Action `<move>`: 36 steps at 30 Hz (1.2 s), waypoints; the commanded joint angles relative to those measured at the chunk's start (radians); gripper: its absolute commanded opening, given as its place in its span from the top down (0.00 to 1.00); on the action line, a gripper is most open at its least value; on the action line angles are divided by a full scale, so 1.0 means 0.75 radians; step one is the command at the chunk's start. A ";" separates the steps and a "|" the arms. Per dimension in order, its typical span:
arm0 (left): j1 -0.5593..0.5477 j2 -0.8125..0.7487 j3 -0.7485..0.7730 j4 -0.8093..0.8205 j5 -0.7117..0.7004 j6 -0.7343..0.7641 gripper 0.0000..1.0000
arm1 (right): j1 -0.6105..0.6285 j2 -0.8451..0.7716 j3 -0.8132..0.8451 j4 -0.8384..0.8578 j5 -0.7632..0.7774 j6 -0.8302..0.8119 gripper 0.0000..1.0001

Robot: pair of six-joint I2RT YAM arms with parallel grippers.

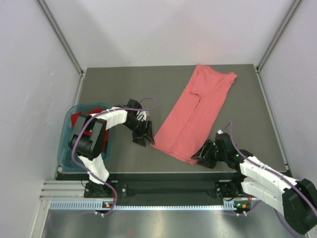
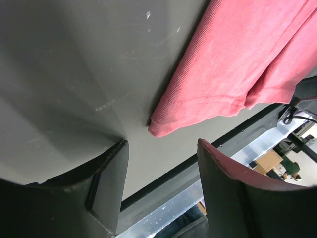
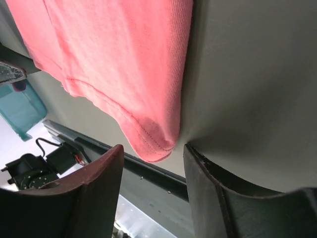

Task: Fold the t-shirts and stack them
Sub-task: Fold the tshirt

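The salmon-pink t-shirt (image 1: 198, 106) lies folded lengthwise, running diagonally across the table. My left gripper (image 1: 143, 138) sits low beside its near-left corner (image 2: 159, 127). It is open (image 2: 161, 148), and only bare table shows between its fingers, just short of the cloth. My right gripper (image 1: 199, 154) is at the near-right corner (image 3: 154, 147). It is open too (image 3: 153, 148), with the hemmed corner at the mouth of the jaws and not pinched. The deep red t-shirt (image 1: 78, 120) lies bunched in the basket, partly hidden by the left arm.
The teal plastic basket (image 1: 64, 148) stands at the table's left edge, behind the left arm; it shows in the right wrist view as well (image 3: 17, 111). The table's front edge (image 1: 163, 173) runs just on the near side of both grippers. White walls enclose the table.
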 commanded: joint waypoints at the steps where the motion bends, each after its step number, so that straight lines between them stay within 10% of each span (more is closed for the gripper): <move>1: 0.005 0.027 0.014 0.090 0.042 -0.020 0.38 | 0.030 0.000 0.009 -0.039 0.069 0.002 0.48; 30: -0.001 0.110 0.053 0.084 -0.046 -0.022 0.42 | 0.092 0.068 -0.038 0.002 0.075 0.014 0.57; 36: -0.005 0.139 0.024 0.151 0.026 -0.051 0.58 | 0.092 0.053 -0.063 0.010 0.098 0.035 0.66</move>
